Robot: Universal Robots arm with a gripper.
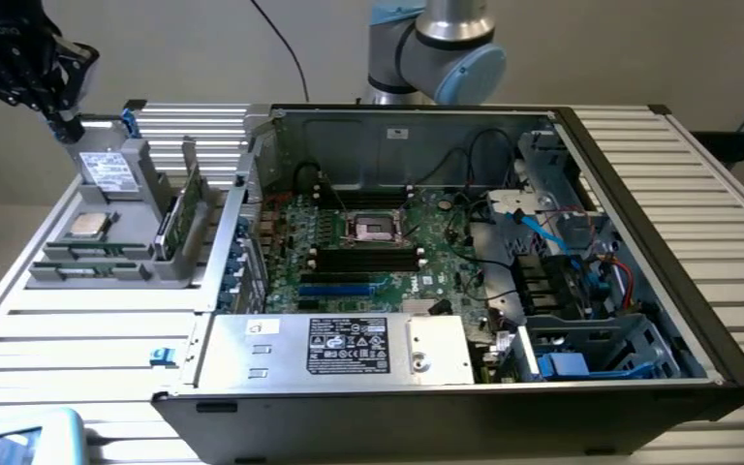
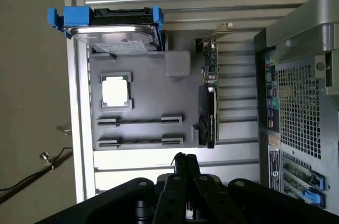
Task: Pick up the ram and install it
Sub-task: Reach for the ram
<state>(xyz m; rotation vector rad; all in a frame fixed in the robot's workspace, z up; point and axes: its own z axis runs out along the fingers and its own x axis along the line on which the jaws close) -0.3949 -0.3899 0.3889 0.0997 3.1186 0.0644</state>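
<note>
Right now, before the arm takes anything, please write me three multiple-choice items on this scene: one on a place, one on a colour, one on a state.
1. The gray holder stands: A) inside the computer case B) beside it, on the exterior view's left C) beside it, on the exterior view's right
2. The bracket on the hard drive is: A) blue B) red C) yellow
3. The case is: A) closed B) upside down C) open
Answers: 1 B, it stands outside the case on that side; 2 A, blue ends show; 3 C, the motherboard is visible.
</note>
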